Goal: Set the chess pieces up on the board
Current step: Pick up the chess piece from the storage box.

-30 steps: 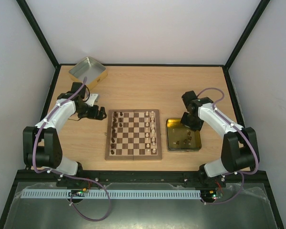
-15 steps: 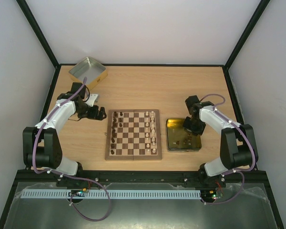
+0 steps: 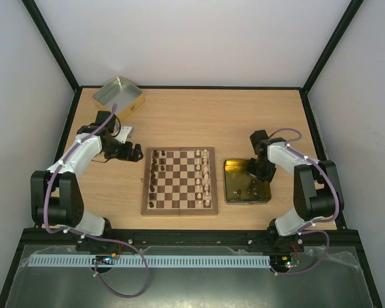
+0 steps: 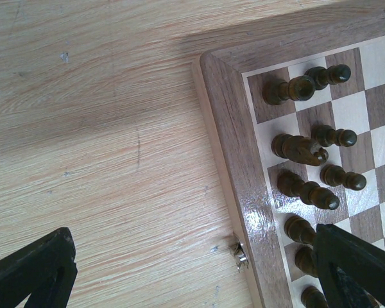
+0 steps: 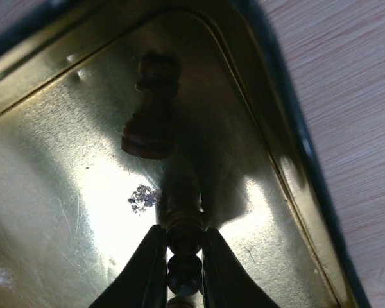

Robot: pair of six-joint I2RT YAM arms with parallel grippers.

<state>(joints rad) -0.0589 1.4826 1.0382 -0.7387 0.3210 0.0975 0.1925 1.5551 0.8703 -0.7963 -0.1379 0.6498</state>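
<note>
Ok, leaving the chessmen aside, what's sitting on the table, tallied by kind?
Yellow-gold square tin: 1
Silver square tin: 1
Wooden chessboard: 1
Total: 3

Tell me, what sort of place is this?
Probably a robot test cell, not a home: two white-and-black robot arms bolted at a pale wooden table, plain white walls on a black frame, and a checked wooden chessboard between them.
</note>
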